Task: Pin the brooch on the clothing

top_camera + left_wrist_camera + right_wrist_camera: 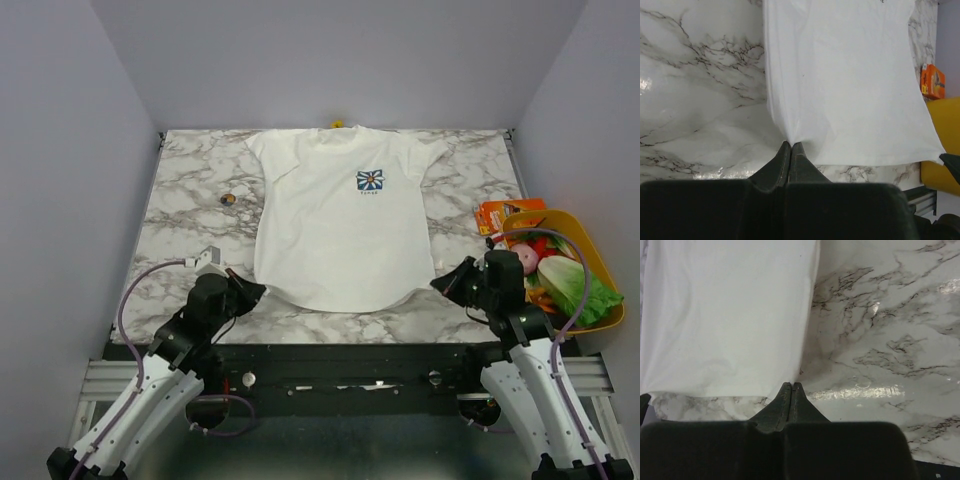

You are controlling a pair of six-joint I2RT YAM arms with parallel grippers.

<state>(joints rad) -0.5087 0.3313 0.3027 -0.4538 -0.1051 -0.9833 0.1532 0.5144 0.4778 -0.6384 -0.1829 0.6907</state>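
Currently left gripper (791,144) and right gripper (791,385) sit pressed together, tips at clothing (840,90) hem.

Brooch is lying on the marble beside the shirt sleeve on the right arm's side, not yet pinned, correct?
No: the brooch lies on the left arm's side, on the marble table beside that sleeve of the T-shirt, not yet pinned. The top external view shows it.

My white T-shirt (340,220) lies flat, front up, collar far from me, its hem corners at the tips of my left pincer (791,146) and right pincer (791,386). The small round brooch (228,198), dark-rimmed, lies ahead of my left pincer, near the sleeve but not touching it.
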